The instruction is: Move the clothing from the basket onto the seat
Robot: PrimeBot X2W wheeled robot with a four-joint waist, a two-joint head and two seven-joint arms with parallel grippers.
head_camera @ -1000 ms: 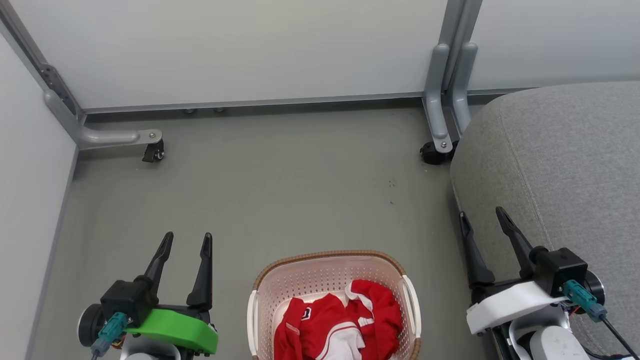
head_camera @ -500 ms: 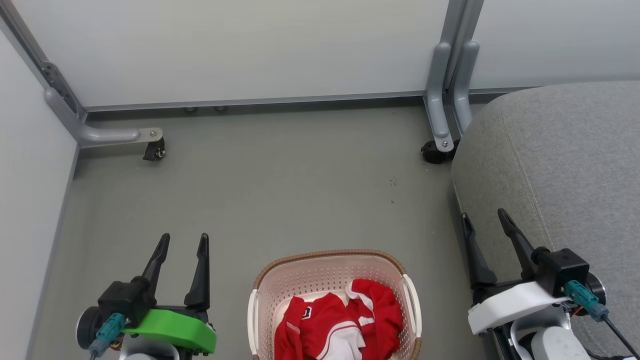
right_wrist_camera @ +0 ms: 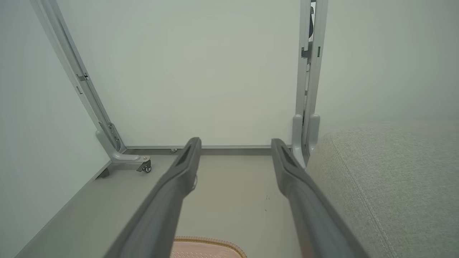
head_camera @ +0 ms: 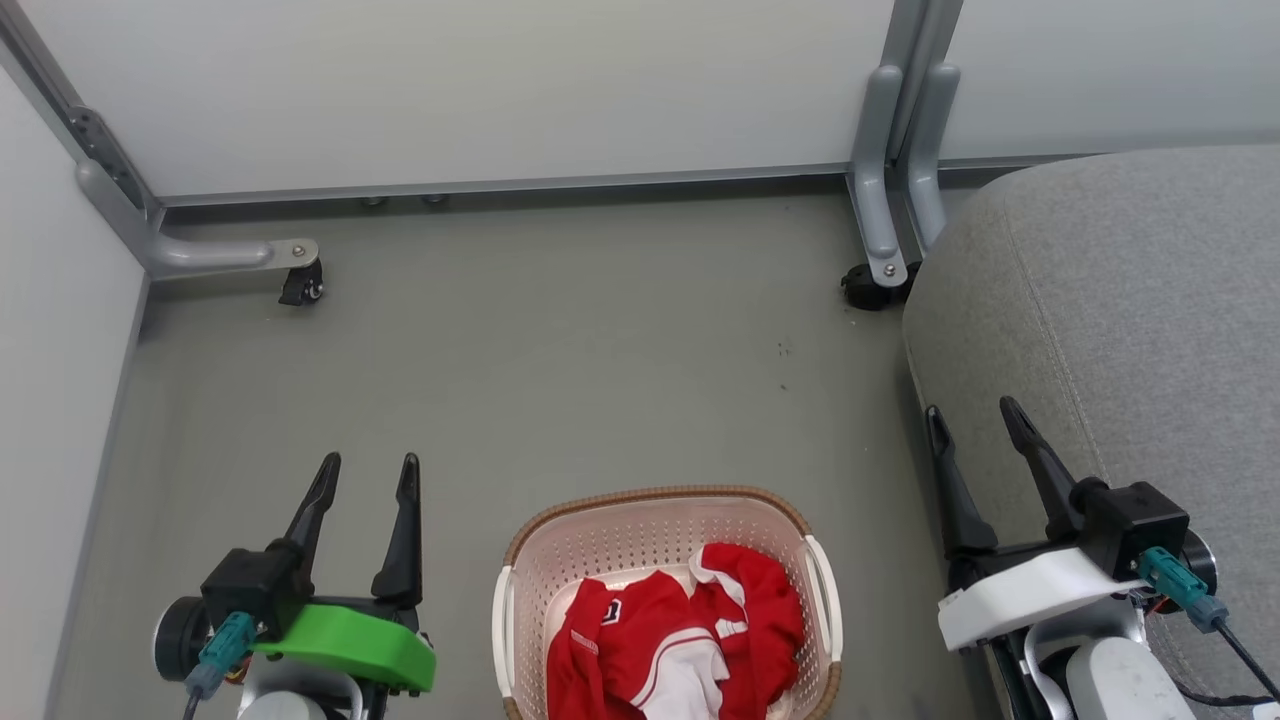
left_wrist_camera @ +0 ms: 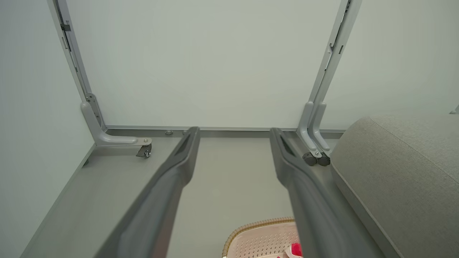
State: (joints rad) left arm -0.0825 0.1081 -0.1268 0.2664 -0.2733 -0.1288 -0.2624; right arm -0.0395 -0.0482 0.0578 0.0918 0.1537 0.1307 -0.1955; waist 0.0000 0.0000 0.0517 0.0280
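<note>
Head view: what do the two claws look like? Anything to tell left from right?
Both have two long, dark, tapered fingers on a black block with a teal plug. The left claw sits on a bright green cover; right claw on a white cover, trailing a black cable.

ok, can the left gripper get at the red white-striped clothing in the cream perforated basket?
Probably yes. The open left gripper sits just left of the cream basket, the red clothing lies uncovered inside, and nothing stands between them.
</note>
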